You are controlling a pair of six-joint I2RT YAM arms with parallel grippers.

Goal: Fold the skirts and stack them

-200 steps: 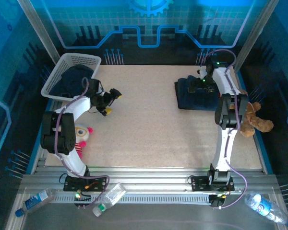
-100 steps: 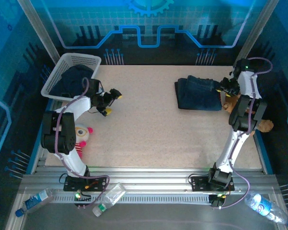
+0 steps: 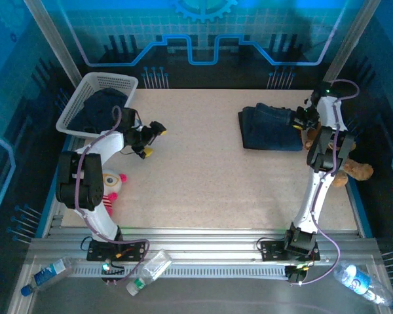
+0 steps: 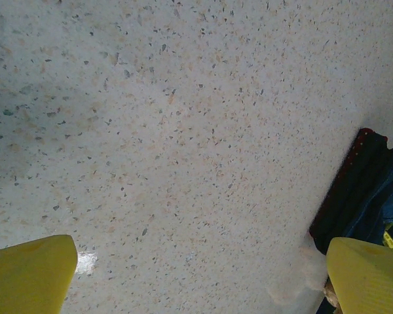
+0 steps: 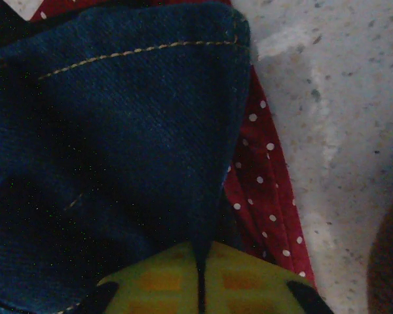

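Right pincer [image 5: 198, 255] moved to edge, pinching denim skirt [image 5: 118, 131].

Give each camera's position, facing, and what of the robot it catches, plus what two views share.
Top external: above and behind the robot, looking down on the table; both arms, left pincer open, right pincer at the skirt stack.
Left wrist: on that wrist, facing down at the table; its yellow fingertips at the bottom corners.
Right wrist: close over the denim skirt lying on the red dotted skirt; its shut fingers at the bottom.
Shared: the stack's edge, in left wrist and top views.
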